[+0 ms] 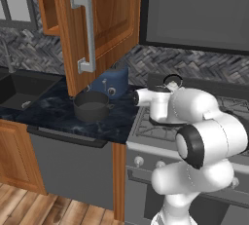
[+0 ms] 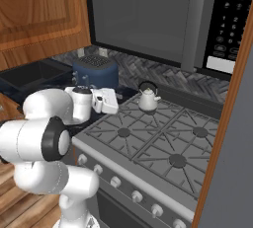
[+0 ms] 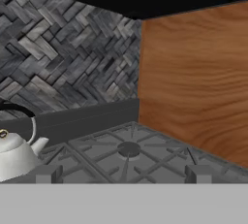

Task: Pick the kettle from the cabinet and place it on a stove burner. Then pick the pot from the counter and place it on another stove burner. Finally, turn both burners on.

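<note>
Our gripper (image 2: 112, 102), jaws released: next we take the pot (image 1: 91, 106), rigid, weighty, slick, by its rim.

The kettle (image 2: 147, 100) looks like smooth white enamel with a thin black wire handle. The pot (image 1: 91, 106) is dull dark grey metal, matt inside. The counter (image 1: 58, 114) is polished blue-black stone with pale veins. The cabinet (image 1: 104, 19), at twelve o'clock above the pot, is glossy grained orange-brown wood with a brushed silver bar handle (image 1: 85, 31). The stove burners (image 2: 123, 133) sit under matt grey cast-iron grates on grey steel.
</note>
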Controlling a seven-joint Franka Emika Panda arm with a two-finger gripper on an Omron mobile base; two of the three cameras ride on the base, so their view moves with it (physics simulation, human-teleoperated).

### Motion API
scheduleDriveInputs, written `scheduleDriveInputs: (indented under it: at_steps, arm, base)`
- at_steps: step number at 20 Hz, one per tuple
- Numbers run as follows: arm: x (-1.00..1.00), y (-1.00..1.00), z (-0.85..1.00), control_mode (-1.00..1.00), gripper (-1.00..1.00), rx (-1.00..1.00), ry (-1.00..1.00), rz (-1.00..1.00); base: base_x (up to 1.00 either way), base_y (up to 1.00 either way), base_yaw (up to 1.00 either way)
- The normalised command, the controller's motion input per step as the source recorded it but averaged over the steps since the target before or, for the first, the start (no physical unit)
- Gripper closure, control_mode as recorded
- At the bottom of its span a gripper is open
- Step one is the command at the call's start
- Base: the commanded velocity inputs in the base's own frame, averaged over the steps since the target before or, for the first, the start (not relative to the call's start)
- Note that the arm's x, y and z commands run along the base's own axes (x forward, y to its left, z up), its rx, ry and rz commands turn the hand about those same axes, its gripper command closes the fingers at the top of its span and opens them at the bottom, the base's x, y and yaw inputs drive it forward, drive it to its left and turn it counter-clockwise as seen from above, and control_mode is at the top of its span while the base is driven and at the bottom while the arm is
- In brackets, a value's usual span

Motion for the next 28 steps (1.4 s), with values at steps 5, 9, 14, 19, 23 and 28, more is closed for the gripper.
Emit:
scheduleDriveInputs:
  at_steps: [5, 9, 14, 19, 23, 28]
  arm:
    - [-0.45, 0.0, 0.34, -1.0, -1.0, 0.0, -0.01, -0.05]
    - [-0.44, 0.0, 0.31, -1.0, -1.0, 0.0, 0.0, -0.05]
    - [-0.46, 0.0, 0.25, -1.0, -1.0, 0.0, 0.0, -0.04]
    - [-0.39, 0.0, 0.27, -1.0, -1.0, 0.0, 0.0, -0.04]
    - [-0.39, 0.0, 0.3, -1.0, -1.0, 0.0, 0.0, -0.04]
    - [-0.41, 0.0, 0.29, -1.0, -1.0, 0.0, 0.0, -0.04]
  base:
    - [0.0, 0.0, 0.0]
    - [0.0, 0.0, 0.0]
    - [0.0, 0.0, 0.0]
    - [0.0, 0.0, 0.0]
    - [0.0, 0.0, 0.0]
    - [0.0, 0.0, 0.0]
